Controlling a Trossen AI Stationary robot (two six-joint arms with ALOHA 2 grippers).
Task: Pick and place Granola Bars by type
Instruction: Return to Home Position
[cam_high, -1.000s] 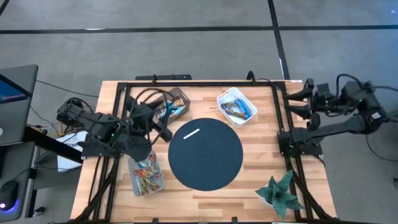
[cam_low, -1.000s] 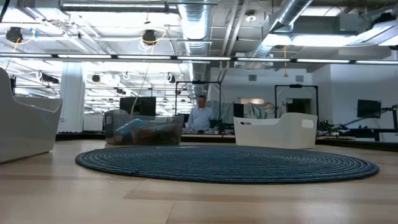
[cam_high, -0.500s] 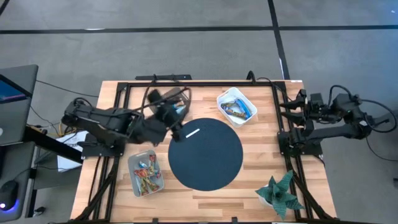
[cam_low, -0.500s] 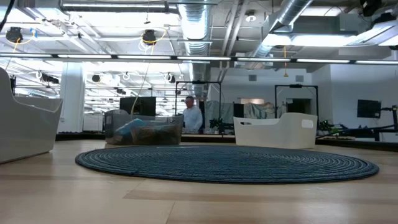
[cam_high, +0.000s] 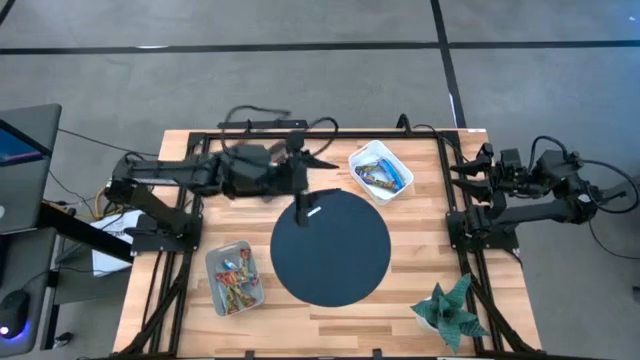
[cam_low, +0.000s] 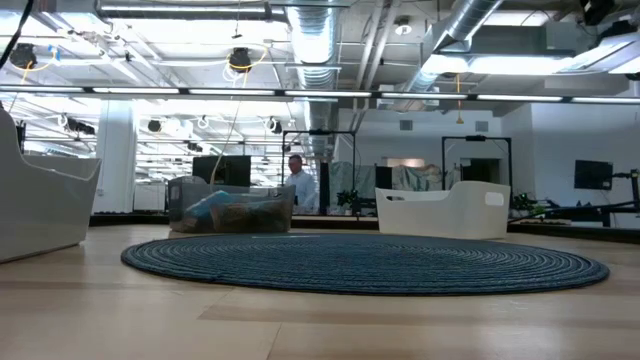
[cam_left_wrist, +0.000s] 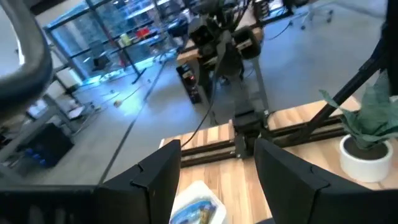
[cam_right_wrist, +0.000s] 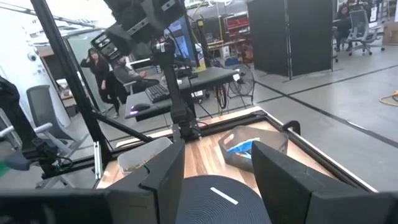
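The left arm reaches from its base at 9 o'clock across the far part of the table. The left pincer is held above the table near the 11 o'clock edge of the round mat. In its wrist view the two fingers stand wide apart with nothing between them. The right arm is folded beyond the table's 3 o'clock side. The right pincer is also spread wide and empty, and faces in over the table.

The bars lie in three bins. Blue-wrapped ones are in the white bin at 1 o'clock from the mat. Mostly red ones fill the grey bin at 8 o'clock. The third bin, at 11 o'clock, holds blue and brownish wrappers, and from above the left arm covers it.

A thin white stick lies on the mat near its 11 o'clock edge. A plant stands at the 4 o'clock corner. A person stands in the room beyond the table.
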